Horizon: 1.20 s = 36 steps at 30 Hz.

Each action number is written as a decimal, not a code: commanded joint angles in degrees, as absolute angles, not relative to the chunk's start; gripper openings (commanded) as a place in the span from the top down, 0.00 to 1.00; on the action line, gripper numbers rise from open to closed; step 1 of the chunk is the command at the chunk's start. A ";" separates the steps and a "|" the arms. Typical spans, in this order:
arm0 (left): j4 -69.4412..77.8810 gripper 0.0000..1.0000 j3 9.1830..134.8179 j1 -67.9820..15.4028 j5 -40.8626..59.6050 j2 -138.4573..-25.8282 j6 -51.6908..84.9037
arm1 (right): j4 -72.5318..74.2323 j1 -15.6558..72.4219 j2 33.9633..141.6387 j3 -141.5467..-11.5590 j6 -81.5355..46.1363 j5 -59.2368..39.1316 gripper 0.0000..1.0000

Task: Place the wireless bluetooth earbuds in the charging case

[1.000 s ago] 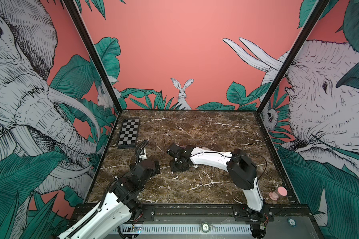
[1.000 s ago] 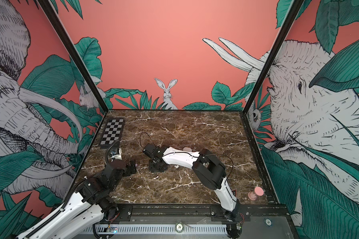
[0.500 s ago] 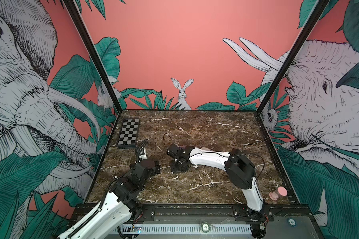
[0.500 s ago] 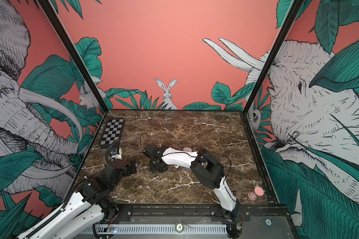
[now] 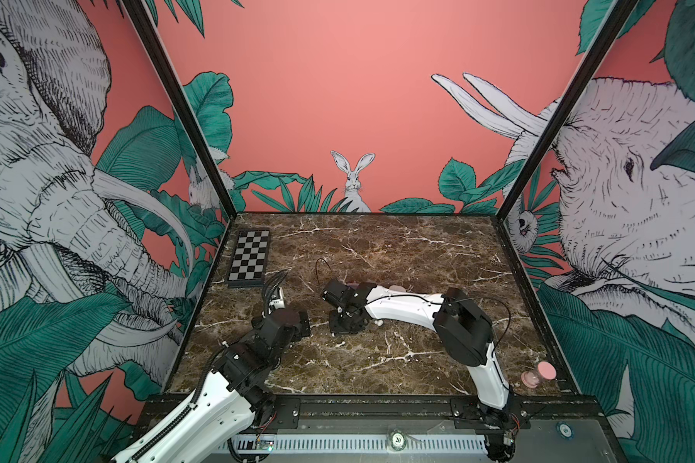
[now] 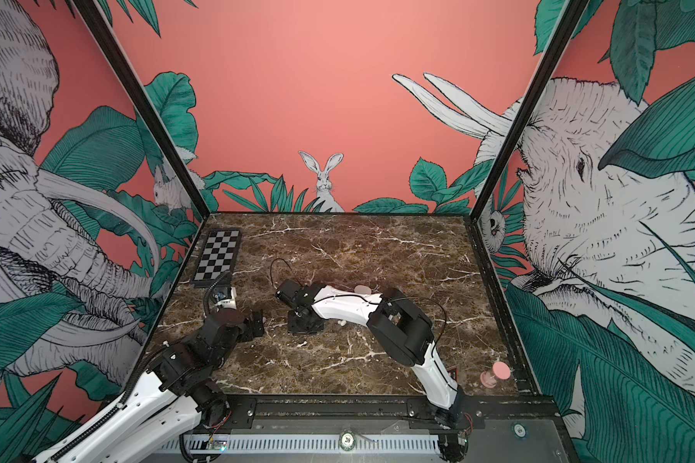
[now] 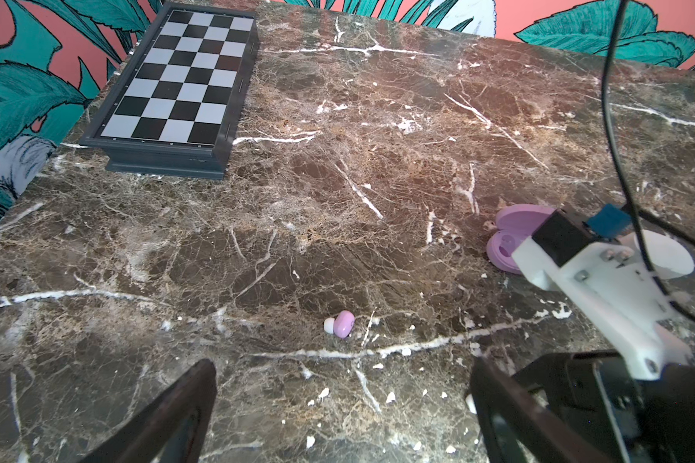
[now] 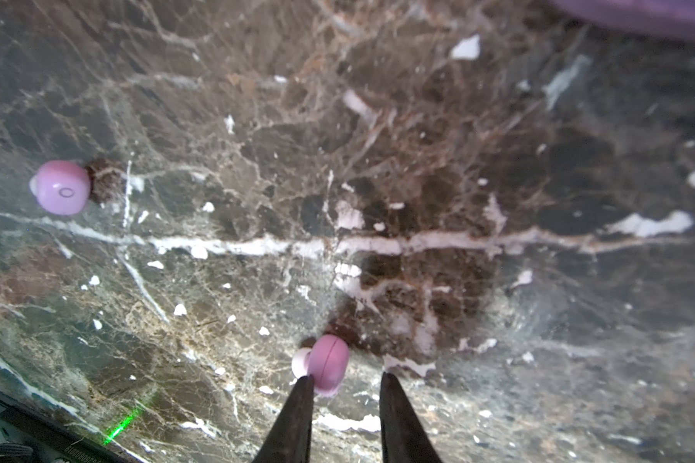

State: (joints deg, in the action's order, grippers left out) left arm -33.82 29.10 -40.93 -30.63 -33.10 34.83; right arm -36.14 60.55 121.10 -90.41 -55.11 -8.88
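Right gripper (image 8: 344, 379) beside glossy rounded lilac earbud (image 8: 328, 362).

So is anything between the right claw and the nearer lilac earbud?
Nothing visible. The lilac earbud lies on the bare marble table just ahead of the right claw, by one fingertip rather than centred between the open jaws.

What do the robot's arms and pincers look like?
The left arm and right arm have white shells joined by black joints. A ribbed black hose runs along the left; a thin black cable loops over the right. The left gripper and right gripper end in two tapering black fingers.
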 commanded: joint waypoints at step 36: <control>-32.08 0.01 28.21 -38.34 -29.84 -33.31 34.67 | -36.73 60.83 124.88 -94.82 -56.16 -9.66 0.76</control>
